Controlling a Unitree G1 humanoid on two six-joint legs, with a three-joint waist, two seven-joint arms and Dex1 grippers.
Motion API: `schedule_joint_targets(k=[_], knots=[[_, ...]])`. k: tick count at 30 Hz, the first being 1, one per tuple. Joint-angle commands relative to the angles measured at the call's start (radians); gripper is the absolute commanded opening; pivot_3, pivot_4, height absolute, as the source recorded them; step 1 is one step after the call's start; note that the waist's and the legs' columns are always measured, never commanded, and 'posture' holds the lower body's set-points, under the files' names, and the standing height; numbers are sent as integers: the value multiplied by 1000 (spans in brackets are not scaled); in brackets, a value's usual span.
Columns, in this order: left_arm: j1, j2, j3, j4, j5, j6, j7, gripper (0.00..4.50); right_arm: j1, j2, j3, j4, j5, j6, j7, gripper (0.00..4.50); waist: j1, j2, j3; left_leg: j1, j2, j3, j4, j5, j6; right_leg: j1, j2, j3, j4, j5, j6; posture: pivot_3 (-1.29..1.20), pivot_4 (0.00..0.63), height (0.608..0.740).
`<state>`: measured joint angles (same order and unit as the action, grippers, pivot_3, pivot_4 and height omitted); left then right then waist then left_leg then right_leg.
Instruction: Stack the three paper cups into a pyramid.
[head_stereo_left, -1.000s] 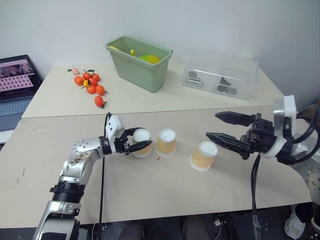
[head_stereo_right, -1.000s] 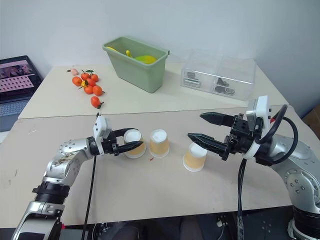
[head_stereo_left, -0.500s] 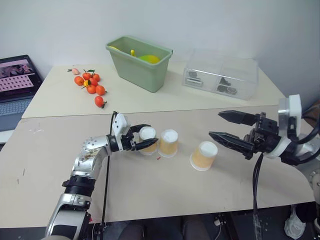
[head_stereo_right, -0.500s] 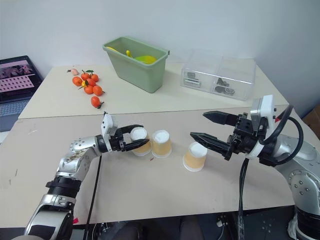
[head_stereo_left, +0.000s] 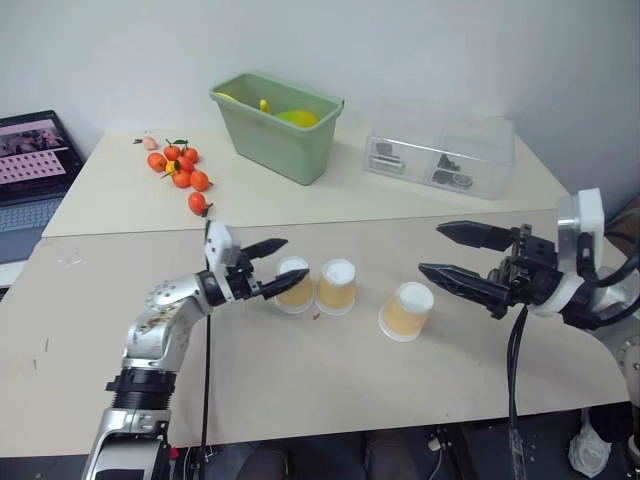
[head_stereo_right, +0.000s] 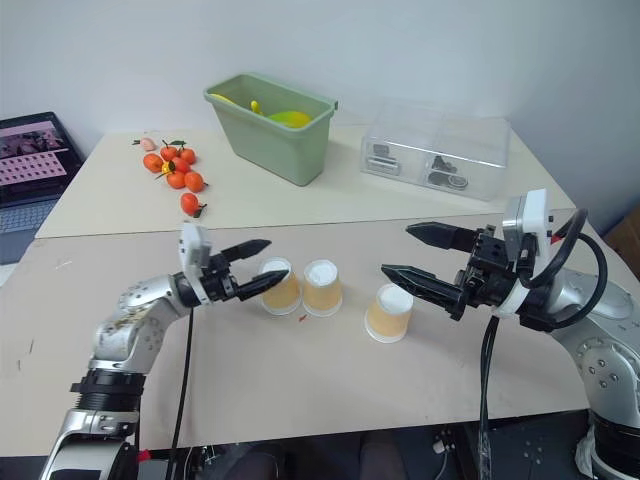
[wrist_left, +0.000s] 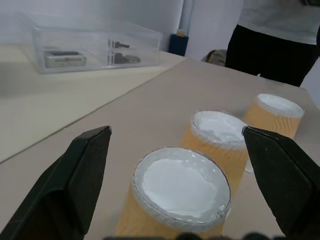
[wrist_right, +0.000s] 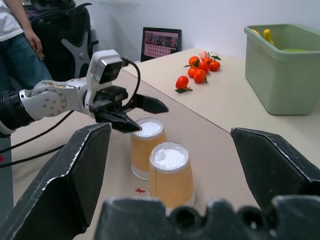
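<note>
Cups: three small tapered tan-orange paper cups with white bases stand upside down in a row on the beige table (head_stereo_left: 300, 390) — left cup (head_stereo_left: 293, 284), middle cup (head_stereo_left: 336, 286), right cup (head_stereo_left: 406, 311). The left two sit just beside each other; the right one stands apart, slightly tilted. None is stacked.
Left gripper (head_stereo_left: 268, 266): black fingers spread apart, holding nothing, poised at the left cup's top edge; I can't quite tell whether the lower fingertip touches it.
Right gripper (head_stereo_left: 437, 250): fingers wide apart, empty, hovering near the right cup.
Hidden or cut off: the clear plastic box (head_stereo_left: 441, 150) holds small dark items too small to identify; the green plastic bin (head_stereo_left: 277, 124) shows only yellow tops of its contents. An open laptop (head_stereo_left: 30, 170) is cut by the frame edge.
Person: someone in dark trousers (wrist_left: 272, 50) stands beyond the table, head out of view.
Writing: the laptop's screen text is unreadable.
Fruit: small orange-red fruits (head_stereo_left: 180, 170) lie near the bin.
</note>
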<state>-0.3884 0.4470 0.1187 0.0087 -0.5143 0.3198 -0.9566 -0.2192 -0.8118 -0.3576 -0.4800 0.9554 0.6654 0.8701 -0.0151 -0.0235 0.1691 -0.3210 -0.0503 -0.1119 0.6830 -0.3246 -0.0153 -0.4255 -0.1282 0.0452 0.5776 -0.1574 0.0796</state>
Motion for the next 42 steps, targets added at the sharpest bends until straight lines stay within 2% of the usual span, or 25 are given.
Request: schedule_joint_targets(k=[1, 5, 8, 10, 12, 15, 18, 20, 25, 29, 42], knots=[[21, 42, 83, -120, -67, 57, 53, 4488, -20, -7, -6, -1, 2, -20, 14, 4500, 1, 0, 0, 0, 0, 0, 0, 0, 0, 0, 0, 0, 0, 0, 0, 0, 150, 738], [121, 146, 139, -284, -189, 251, 68, 4488, 15, -26, -14, 35, -33, -24, 38, 4500, 0, 0, 0, 0, 0, 0, 0, 0, 0, 0, 0, 0, 0, 0, 0, 0, 150, 738], [264, 243, 180, -391, -269, 323, -3, 4488, 100, -68, -2, 107, -177, -92, 69, 4500, -1, 0, 0, 0, 0, 0, -1, -1, 1, -1, 0, 0, 1, 0, 0, 0, 150, 738], [337, 280, 199, -436, -280, 319, -28, 4488, 159, -90, -14, 158, -241, -138, 102, 4500, 1, 0, 0, -1, 0, 0, -2, -1, 1, -1, 0, 0, 0, -1, 0, 0, 150, 738], [384, 301, 202, -467, -267, 301, -37, 4488, 182, -83, -56, 203, -224, -135, 117, 4500, 6, 0, 0, -1, -1, 0, -2, -1, 1, -1, 0, 0, 0, -1, 0, 0, 150, 738], [456, 319, 153, -531, -169, 184, -81, 4488, 253, -94, -62, 238, -273, -162, 151, 4500, 5, 1, 0, 0, 0, 0, -2, -1, 1, 0, 0, 0, -1, -1, 0, 0, 150, 738], [441, 312, 117, -527, -170, 185, -73, 4488, 308, -80, -37, 228, -327, -201, 152, 4500, 6, 1, 0, 0, 0, 0, -2, -1, 1, 4, 0, 0, 0, -2, 0, 0, 150, 738], [415, 293, 95, -510, -155, 161, -62, 4488, 330, -56, -10, 203, -356, -221, 137, 4500, 3, 1, 0, 0, 0, 1, -2, 0, 0, 5, 0, 0, 1, -8, 7, 0, 150, 738], [381, 280, 57, -492, -125, 124, -64, 4488, 348, -12, 39, 158, -396, -249, 111, 4500, -7, 1, 0, 0, 1, 1, -2, 0, 0, 5, 0, 0, 1, -7, 7, 0, 150, 738], [346, 270, 20, -457, -90, 83, -71, 4488, 328, 38, 101, 125, -418, -261, 81, 4500, -2, 1, 0, 1, 1, 1, -2, 0, 0, 3, 0, 0, 1, -2, -1, 0, 150, 738], [323, 265, 28, -432, -106, 99, -58, 4488, 173, 89, 161, 185, -410, -244, 76, 4500, 0, 1, 0, 2, 0, 1, -2, 0, 0, 1, 0, 0, 0, -2, -1, 0, 150, 738]])
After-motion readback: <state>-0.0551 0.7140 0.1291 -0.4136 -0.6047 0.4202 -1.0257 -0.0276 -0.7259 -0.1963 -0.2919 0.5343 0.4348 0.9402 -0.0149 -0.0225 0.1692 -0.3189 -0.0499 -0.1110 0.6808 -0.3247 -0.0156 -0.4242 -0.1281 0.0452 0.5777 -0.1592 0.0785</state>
